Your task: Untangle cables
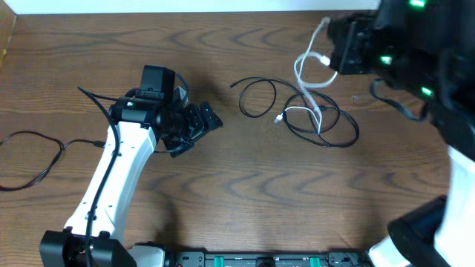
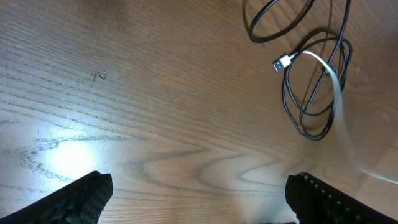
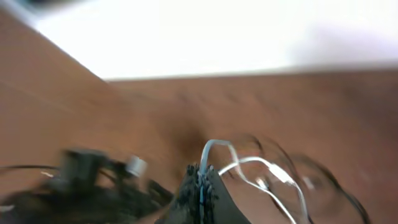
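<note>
Snagging as the main danger: white cable (image 1: 302, 68) pinched between the closed jaws of the right gripper (image 1: 332, 46), hanging from them down to the table (image 1: 245, 193) and running in among the loops of the black cable (image 1: 338, 132) just below those jaws. Under a further pull up or away, likely to cinch the black loops around the white strand rather than slide free, or to drag the whole bundle across the wood. Also possible: thin strand slipping out of the closed tips under tension, with only a narrow pinch visible in the right wrist view. USB plug (image 2: 283, 62) at the free white end, just beside the black loops, apt to hook on one on the way out

Left gripper (image 1: 199, 127) spread wide, holding nothing, over bare wood. Tangle well ahead of its jaws and off to their right, so nothing pinning the black cable down during a pull

Hard to make out: right wrist view badly blurred, so crossings of white over or under black unreadable there, and too small in the overhead view for the order of overlaps. Upper stretch of the white strand clear against the wood, though. Second dark cable (image 1: 30, 159) far behind the left jaws, cut off at the frame edge, role unclear
</note>
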Controlling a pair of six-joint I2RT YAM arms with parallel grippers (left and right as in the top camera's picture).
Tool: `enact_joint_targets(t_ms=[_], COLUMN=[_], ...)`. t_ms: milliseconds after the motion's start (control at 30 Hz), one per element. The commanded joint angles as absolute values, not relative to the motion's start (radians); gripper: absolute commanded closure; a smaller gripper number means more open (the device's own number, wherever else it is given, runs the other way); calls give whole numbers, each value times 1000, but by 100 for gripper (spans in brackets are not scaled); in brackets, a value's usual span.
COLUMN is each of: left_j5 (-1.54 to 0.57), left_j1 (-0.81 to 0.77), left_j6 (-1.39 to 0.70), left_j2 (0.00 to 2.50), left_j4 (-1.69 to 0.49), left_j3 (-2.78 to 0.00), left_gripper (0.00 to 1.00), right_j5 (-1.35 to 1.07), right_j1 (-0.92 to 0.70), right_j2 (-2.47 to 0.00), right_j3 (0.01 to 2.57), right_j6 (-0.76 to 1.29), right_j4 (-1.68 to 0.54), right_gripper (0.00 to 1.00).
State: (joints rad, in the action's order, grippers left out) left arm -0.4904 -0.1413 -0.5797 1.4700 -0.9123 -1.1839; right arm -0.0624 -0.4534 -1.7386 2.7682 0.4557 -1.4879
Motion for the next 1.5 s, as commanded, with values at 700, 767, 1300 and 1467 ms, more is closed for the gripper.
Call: enact_joint_targets(t_ms=[700,767,1300,1467], left_j5=[-451,-451,-553,-712], left_j1=[-144,-144,-87,23], left_j6=[-578,-577,-396,-402], left_j2=[1471,1471,1442,1384], left_j4=[-922,-926,-933,-926], left_j3=[-1182,-1182,-1199,-1216], left_gripper=[6,6,6,7], right_j5=[-15,-20,-157,-326], right_j1=[-458,-458,-460,-460], right_j2=[-1556,-1585,-1780,-1816], right_j3=[2787,2787,2786,2786], right_j6=[474,535,532,440], right_j4=[-991,-1046,-1441,-1518], right_gripper=[99,99,99,99])
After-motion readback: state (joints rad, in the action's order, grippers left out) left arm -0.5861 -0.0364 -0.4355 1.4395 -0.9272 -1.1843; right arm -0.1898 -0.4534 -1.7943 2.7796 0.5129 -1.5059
